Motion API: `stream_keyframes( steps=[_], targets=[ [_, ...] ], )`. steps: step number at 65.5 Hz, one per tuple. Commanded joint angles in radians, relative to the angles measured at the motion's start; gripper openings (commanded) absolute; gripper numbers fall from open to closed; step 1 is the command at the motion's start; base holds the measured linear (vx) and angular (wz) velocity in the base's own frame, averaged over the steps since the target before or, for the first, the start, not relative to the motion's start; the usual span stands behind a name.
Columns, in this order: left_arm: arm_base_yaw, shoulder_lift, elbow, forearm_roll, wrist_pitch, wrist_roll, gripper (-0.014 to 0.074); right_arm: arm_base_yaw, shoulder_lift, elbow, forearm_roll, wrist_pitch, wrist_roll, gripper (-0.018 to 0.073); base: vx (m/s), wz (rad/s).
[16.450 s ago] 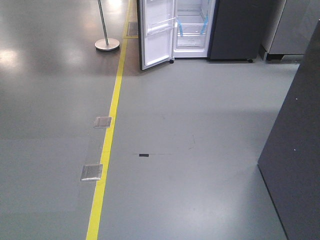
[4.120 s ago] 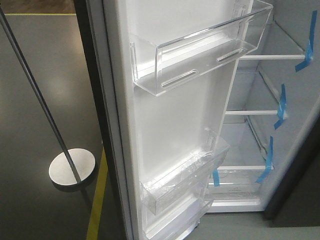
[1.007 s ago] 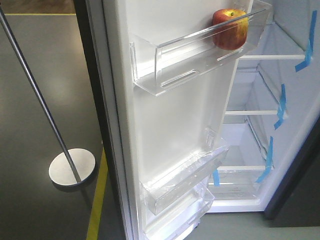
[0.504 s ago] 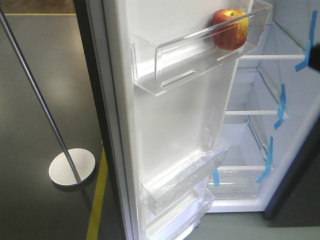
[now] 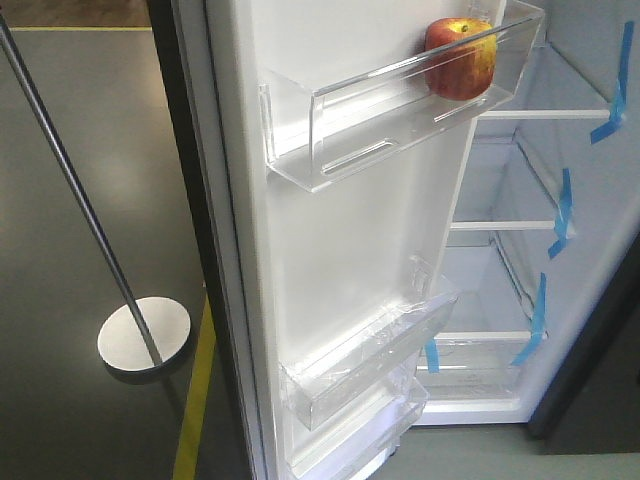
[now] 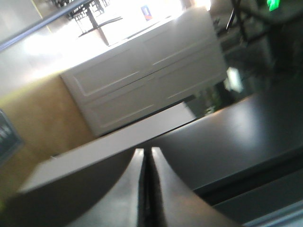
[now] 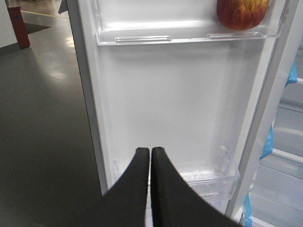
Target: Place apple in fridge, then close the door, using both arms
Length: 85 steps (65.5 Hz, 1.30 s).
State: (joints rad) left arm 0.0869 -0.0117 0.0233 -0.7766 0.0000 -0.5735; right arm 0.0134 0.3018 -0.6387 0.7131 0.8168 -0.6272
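Note:
The red and yellow apple [image 5: 460, 57] [image 7: 242, 13] rests in the upper clear bin [image 5: 390, 110] on the white inside of the open door [image 5: 340, 250]. To the right, the fridge [image 5: 520, 290] shows white shelves and blue tape strips. My right gripper [image 7: 151, 150] is shut and empty. It points at the door's inner wall [image 7: 180, 104], well below the apple. My left gripper [image 6: 147, 151] is shut with nothing in it, in front of a dark grey panel [image 6: 222, 137]. Neither gripper shows in the front view.
A metal pole on a round base [image 5: 143, 335] stands on the floor left of the door, beside a yellow floor line [image 5: 196, 400]. Lower clear bins [image 5: 370, 365] jut from the door. White cabinets [image 6: 147, 80] lie beyond the left gripper.
A dark shape at the front view's right edge half a second ago has gone out of view. The apple and the door have not moved.

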Motion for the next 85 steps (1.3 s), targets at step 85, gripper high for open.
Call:
stream_keyframes(
  steps=[85],
  targets=[
    [-0.007,1.009,-1.21,-0.768,0.379,0.842,-0.0006,-0.004,0.002,-0.02,0.029,-0.071,0.001,-0.0003,0.0,0.0]
  ],
)
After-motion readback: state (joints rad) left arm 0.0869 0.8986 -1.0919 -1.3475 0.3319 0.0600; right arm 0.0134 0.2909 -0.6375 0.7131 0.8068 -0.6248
